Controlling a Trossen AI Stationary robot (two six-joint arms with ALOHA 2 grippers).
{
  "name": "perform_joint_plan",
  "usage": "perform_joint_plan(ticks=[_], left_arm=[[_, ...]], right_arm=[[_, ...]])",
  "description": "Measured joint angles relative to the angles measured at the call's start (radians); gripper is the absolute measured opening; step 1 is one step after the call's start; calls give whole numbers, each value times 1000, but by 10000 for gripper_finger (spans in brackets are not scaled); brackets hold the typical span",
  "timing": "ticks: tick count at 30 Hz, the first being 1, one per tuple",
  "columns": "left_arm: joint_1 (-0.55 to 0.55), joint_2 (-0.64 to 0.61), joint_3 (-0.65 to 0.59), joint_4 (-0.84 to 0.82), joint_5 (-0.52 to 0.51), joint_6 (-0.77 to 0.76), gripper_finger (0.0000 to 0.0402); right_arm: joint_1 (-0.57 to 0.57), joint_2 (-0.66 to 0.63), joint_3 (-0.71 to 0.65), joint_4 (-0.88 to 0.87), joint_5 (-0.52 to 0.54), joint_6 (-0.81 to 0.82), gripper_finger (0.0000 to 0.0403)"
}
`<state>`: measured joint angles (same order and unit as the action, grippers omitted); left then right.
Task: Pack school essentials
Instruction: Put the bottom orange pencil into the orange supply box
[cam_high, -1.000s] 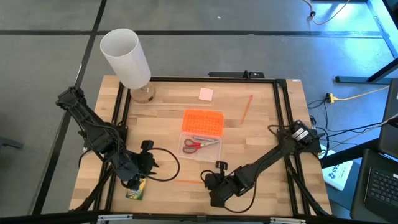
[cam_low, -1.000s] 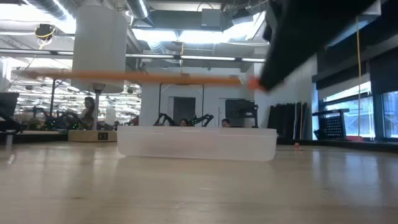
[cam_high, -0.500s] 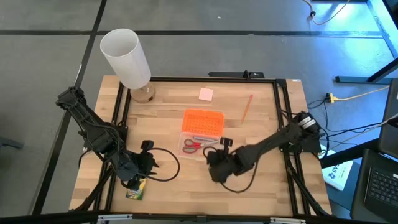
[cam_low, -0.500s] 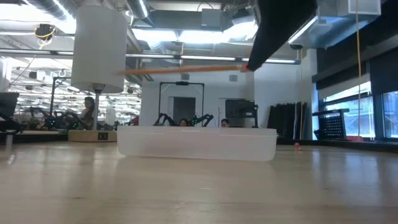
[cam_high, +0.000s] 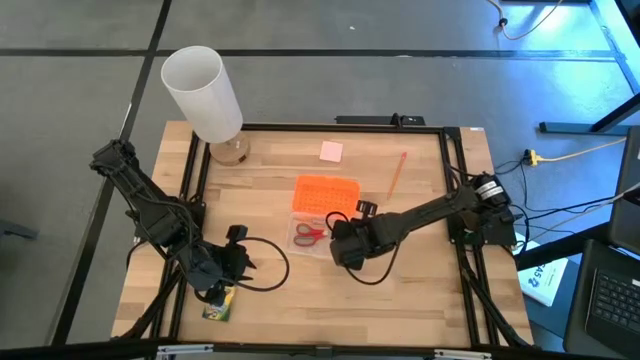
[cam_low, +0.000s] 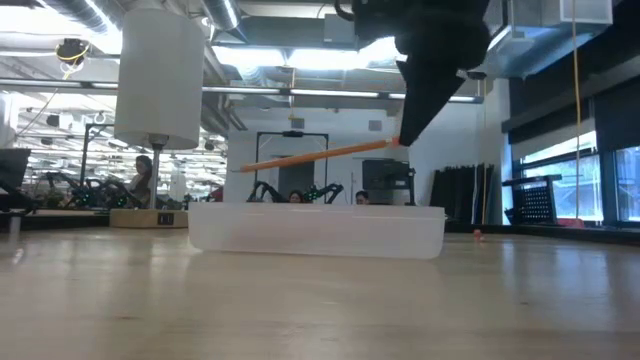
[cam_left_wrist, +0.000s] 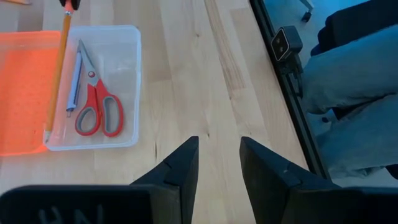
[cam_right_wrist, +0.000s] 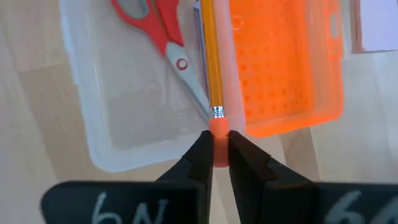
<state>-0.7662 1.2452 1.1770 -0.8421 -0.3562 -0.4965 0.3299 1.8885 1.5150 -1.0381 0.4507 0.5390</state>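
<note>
My right gripper hovers over the clear plastic box and is shut on an orange pencil. In that box lie the red-handled scissors and a grey pen. The orange lid lies open on the box's far side. My left gripper is open near the table's near-left corner, beside the green-and-yellow crayon box. The pink sticky-note pad and a second pencil lie flat on the far part of the table. My right gripper pinches the pencil's orange eraser end between its two fingertips, coming from above. The pencil is lifted clear and sticks out ahead of the fingers. It slopes with its point end lower, over the edge where the box meets the lid.
A tall white cylinder stands at the far-left corner. A black frame borders the table, and cables loop from both arms. Bare wood lies along the near edge and right of the box. A seated person's legs show beyond the table's near side.
My right gripper has carried the pencil from the table's near edge toward the far edge, reaching the clear box, and has stayed shut on it. The pencil, level a second ago, now tips with its free end down over the box.
</note>
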Motion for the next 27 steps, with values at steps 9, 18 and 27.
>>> perform_joint_plan(ticks=[9, 18, 27], left_arm=[[0, 0, 0, 0, -19, -15, 110], [0, 0, 0, 0, -20, -18, 110], [0, 0, 0, -1, -21, -17, 110]], right_arm=[[-23, 41, 0, 29, 3, -24, 42], [-25, 55, 0, 17, 23, -19, 42], [-19, 55, 0, -93, 0, -23, 42]])
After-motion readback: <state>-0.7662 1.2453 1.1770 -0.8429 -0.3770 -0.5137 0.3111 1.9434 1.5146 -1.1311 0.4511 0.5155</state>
